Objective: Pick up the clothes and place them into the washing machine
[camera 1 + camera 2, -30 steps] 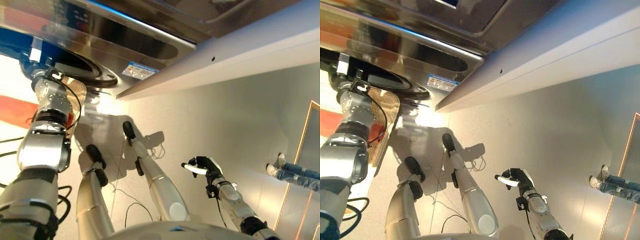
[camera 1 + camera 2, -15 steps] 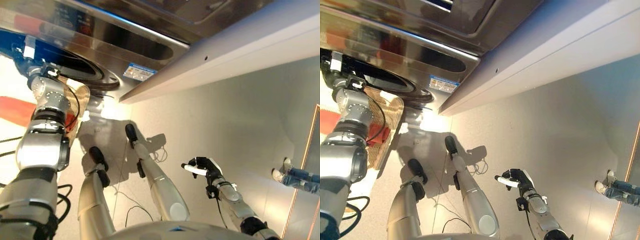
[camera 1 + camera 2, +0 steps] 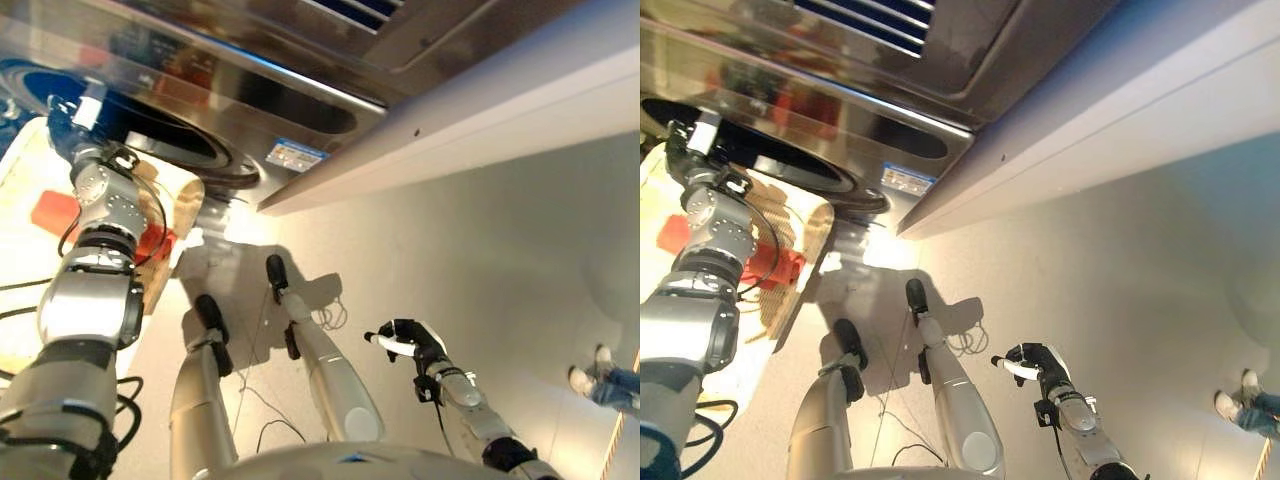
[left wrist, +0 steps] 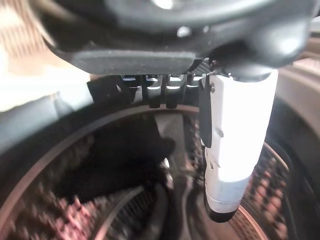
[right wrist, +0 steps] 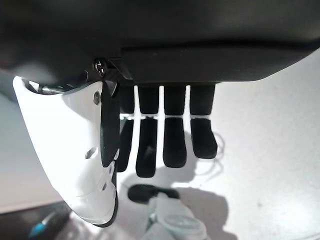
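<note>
Reaching deeper than a second ago, the left hand point(image 4: 220, 125) now sits at the mouth of the washing machine point(image 3: 300, 105), its wrist at the upper edge of the round door opening. Its fingers are curled back and grip nothing I can see; a dark garment point(image 4: 115, 165) lies inside the drum, probably just dropped. More red clothes point(image 3: 150, 240) wait in the wicker basket point(image 3: 185, 200) beside the machine. Idle over the floor, the right hand point(image 5: 165, 135) hangs relaxed and empty.
</note>
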